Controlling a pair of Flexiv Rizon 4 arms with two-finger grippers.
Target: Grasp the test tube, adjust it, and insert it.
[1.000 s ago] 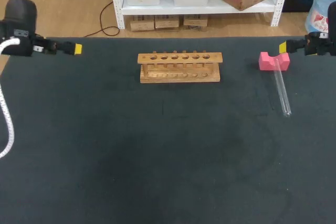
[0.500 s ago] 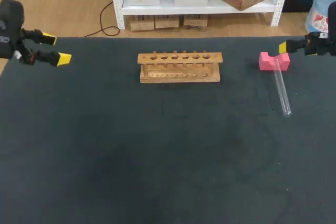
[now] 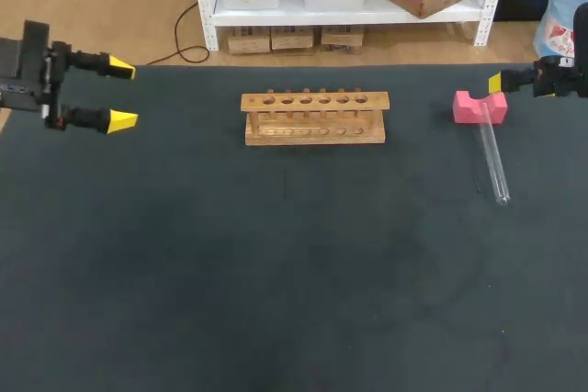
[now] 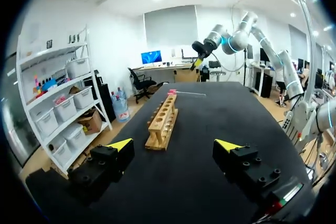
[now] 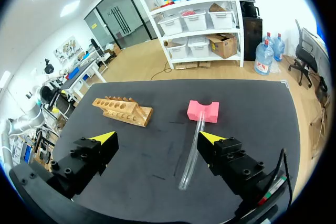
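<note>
Both sets of jaws gape wide and empty: left gripper (image 3: 122,95) at the left edge of the table (image 3: 276,282), right gripper (image 5: 157,139) at its right. Wooden rack (image 3: 313,118) stands mid-table. Pink block (image 3: 479,107) props one end of the test tube (image 3: 492,158), near the right gripper. Risk: an off-centre pinch, and round glass rolls or squirts free.

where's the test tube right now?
In the head view, the test tube lies on the right side of the table. Its far end rests in the pink block, well to the right of the wooden rack.
</note>
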